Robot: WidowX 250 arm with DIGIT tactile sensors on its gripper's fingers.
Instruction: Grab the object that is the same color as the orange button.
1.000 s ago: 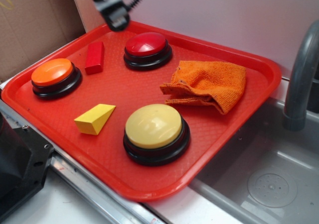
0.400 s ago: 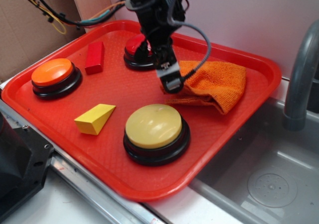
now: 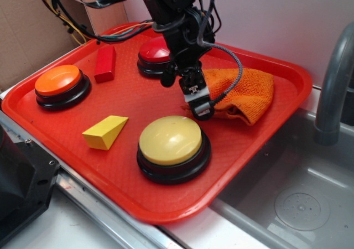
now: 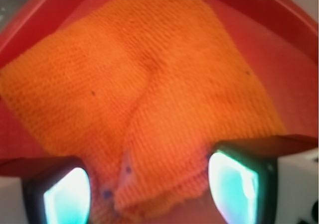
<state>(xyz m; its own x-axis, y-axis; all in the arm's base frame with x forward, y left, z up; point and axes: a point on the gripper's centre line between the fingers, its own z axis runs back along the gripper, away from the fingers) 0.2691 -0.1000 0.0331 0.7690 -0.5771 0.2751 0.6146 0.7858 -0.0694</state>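
The orange cloth (image 3: 243, 91) lies crumpled at the right of the red tray (image 3: 260, 149). In the wrist view the orange cloth (image 4: 139, 94) fills the frame, its near folded edge lying between my fingers. My gripper (image 3: 198, 102) is down at the cloth's left edge, open, with the fingers (image 4: 65, 191) standing on either side of the fold and not closed on it. The orange button (image 3: 58, 82) sits at the tray's far left, well away from the gripper (image 4: 149, 194).
On the tray also stand a red button (image 3: 154, 52) behind the arm, a large yellow button (image 3: 170, 141) just in front of the gripper, a red block (image 3: 105, 63) and a yellow wedge (image 3: 105, 131). A sink (image 3: 298, 205) and a grey faucet (image 3: 332, 88) lie to the right.
The arm has come down from the tray's far left edge to the cloth's left edge, dropping lower over the last half second. Nothing on the tray has moved.
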